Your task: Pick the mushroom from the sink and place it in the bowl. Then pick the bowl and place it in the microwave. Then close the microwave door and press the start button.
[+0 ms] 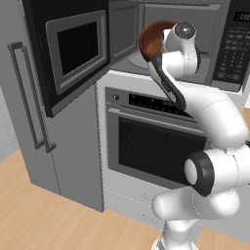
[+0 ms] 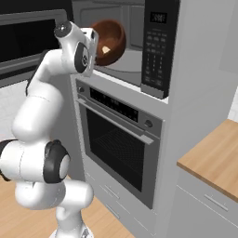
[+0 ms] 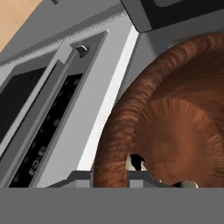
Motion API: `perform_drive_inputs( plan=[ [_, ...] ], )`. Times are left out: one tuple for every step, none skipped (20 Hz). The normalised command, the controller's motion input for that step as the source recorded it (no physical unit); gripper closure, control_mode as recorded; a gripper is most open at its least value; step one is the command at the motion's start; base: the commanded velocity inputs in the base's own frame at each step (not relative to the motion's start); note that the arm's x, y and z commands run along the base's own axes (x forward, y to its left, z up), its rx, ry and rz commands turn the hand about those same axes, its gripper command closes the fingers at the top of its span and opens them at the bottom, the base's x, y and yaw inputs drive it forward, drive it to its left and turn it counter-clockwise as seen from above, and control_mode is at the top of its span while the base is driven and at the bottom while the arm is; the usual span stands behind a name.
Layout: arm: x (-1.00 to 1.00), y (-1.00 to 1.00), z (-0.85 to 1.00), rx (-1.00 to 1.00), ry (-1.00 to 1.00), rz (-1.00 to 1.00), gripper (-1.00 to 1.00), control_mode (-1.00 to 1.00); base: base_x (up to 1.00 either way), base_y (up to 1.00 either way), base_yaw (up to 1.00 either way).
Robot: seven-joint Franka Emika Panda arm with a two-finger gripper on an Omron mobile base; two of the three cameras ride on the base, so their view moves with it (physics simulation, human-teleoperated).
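Hand view: my claw (image 3: 127,175) is pinched on the bowl (image 3: 175,127) rim, mushroom (image 3: 136,162) inside. The bowl hangs tipped at the microwave (image 1: 195,19) mouth; the turntable (image 2: 125,60) lies just beyond and below, door (image 1: 73,49) swung wide.

The microwave door (image 1: 68,49) stands swung open to the left, exposing the microwave (image 1: 195,44) cavity. The bowl (image 1: 152,39) is held tilted at the cavity opening, above the front edge of the turntable (image 1: 136,61), with the arm's wrist directly to its right. The button panel (image 1: 235,53) is at the right. The oven (image 1: 156,141) sits below, door closed.
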Motion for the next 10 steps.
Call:
perform_drive_inputs(
  plan=[
    [0.78, -0.28, -0.05, 0.01, 0.0, 0.0, 1.0, -1.0, 0.0, 0.0, 0.0],
    [0.76, -0.26, -0.07, 0.0, 0.0, 0.0, 1.0, -1.0, 0.0, 0.0, 0.0],
    [0.79, -0.24, -0.12, 0.0, 0.0, 0.0, 1.0, -1.0, 0.0, 0.0, 0.0],
    [0.77, -0.23, -0.11, 0.0, 0.0, 0.0, 1.0, -1.0, 0.0, 0.0, 0.0],
    [0.76, -0.17, -0.14, 0.01, 0.0, 0.0, 1.0, -1.0, 0.0, 0.0, 0.0],
    [0.7, 0.0, -0.28, 0.02, 0.0, 0.0, 1.0, -1.0, 0.0, 0.0, 0.0],
    [0.67, 0.0, -0.26, 0.0, 0.01, 0.0, 1.0, -1.0, 0.0, 0.0, 0.0],
    [0.62, 0.0, -0.31, 0.0, 0.0, 0.0, 1.0, -1.0, 0.0, 0.0, 0.0],
    [0.64, 0.0, -0.31, 0.0, 0.01, 0.0, 1.0, -1.0, 0.0, 0.0, 0.0],
    [0.6, 0.0, -0.31, 0.0, 0.0, 0.0, 1.0, -1.0, 0.0, 0.0, 0.0]
  ],
)
